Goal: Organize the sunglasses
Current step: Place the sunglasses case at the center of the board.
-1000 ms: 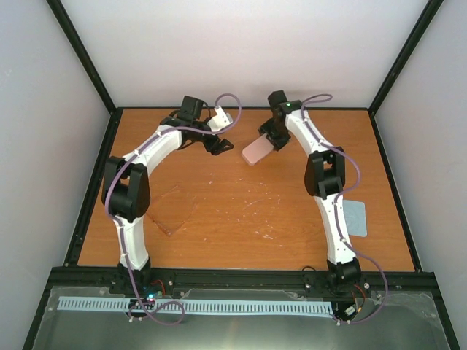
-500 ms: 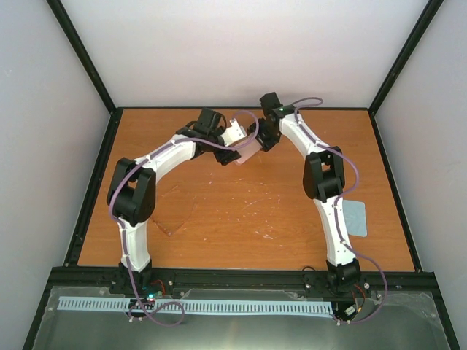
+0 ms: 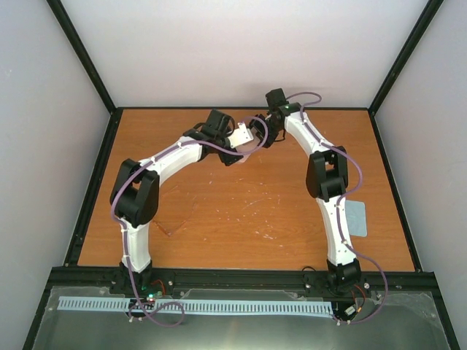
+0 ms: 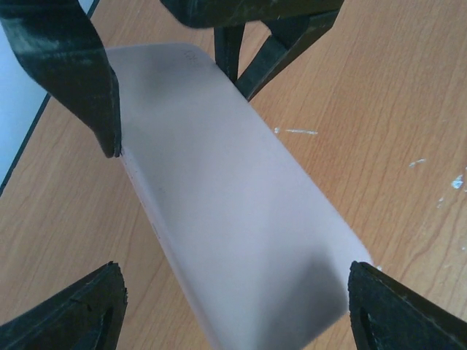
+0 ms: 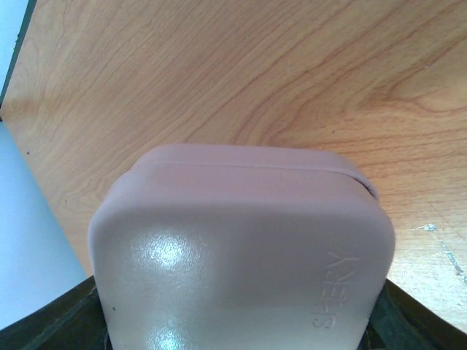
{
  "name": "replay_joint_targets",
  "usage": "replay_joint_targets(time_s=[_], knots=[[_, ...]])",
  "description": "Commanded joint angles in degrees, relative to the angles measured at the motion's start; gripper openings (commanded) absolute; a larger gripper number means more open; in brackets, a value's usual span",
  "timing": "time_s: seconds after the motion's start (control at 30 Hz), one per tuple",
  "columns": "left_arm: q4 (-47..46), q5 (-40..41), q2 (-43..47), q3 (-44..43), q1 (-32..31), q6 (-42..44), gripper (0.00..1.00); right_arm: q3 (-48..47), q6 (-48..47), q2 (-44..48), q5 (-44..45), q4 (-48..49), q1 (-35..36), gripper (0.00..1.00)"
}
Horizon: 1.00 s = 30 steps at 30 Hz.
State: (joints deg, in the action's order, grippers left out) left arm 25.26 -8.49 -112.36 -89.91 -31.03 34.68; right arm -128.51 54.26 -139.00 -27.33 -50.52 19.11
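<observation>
Above the bench [image 3: 241, 211], your right gripper [image 3: 263, 136] holds the pink case [image 4: 233, 219]; your open left gripper [image 4: 233, 299] could knock it loose closing crooked.

Right wrist view cuts off the pink case [image 5: 241, 248]; the sunglasses [image 3: 169, 230] don't show

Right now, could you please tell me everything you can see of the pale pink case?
The pale pink case is a smooth, matte oblong with rounded corners, closed, with a seam along one edge and faint embossed lettering on one face. It hangs tilted above the far part of the wooden table, clamped at one end by the right gripper. The open left gripper straddles its other end; contact is unclear.
</observation>
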Motion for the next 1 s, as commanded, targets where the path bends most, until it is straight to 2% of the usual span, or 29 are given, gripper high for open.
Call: replay_joint_targets(time_s=[0.0, 0.13, 0.27, 0.4, 0.47, 0.5, 0.57, 0.67, 0.73, 0.83, 0.97], knots=[[-1.61, 2.57, -1.78, -1.75, -1.24, 2.82, 0.83, -1.31, -3.53, 2.96, -5.27, 0.34, -0.48, 0.29], [-1.77, 1.18, -2.62, -3.08, -1.49, 2.11, 0.84, -1.18, -5.44, 3.58, -5.80, 0.41, -0.56, 0.28], [-2.31, 3.16, -1.70, -3.20, -0.77, 0.27, 0.83, -0.70, -11.59, 3.15, -6.45, -3.01, -1.93, 0.27], [-5.19, -5.53, 3.54, 0.92, 4.97, -6.25, 0.82, -2.80, -22.63, 2.50, 1.61, -15.13, -2.59, 0.26], [-6.88, -7.08, 6.02, 3.57, 7.23, -7.59, 0.82, -4.81, -26.10, 1.70, 6.84, -22.16, -2.67, 0.25], [-7.16, -7.07, 6.69, 4.58, 7.83, -7.10, 0.82, -4.74, -26.51, 1.54, 9.71, -25.73, -2.67, 0.21], [-7.09, -6.34, 7.36, 6.45, 8.40, -5.29, 0.82, -1.73, -25.26, 2.41, 11.28, -27.28, -2.51, 0.16], [-6.92, -5.84, 7.54, 8.48, 8.68, -2.50, 0.83, 7.09, -19.88, 5.15, 10.72, -24.40, -2.56, 0.16], [-7.18, -5.88, 7.57, 9.39, 8.91, -1.79, 0.83, 10.35, -15.16, 5.85, 10.68, -22.76, -2.51, 0.11], [-7.18, -6.62, 7.58, 9.85, 9.78, -2.04, 0.82, 11.22, -10.50, 4.73, 12.25, -22.56, -2.19, 0.08], [-6.96, -9.80, 8.14, 10.38, 12.62, -3.13, 0.82, 8.36, -7.81, 2.65, 14.60, -23.68, -0.35, 0.10]])
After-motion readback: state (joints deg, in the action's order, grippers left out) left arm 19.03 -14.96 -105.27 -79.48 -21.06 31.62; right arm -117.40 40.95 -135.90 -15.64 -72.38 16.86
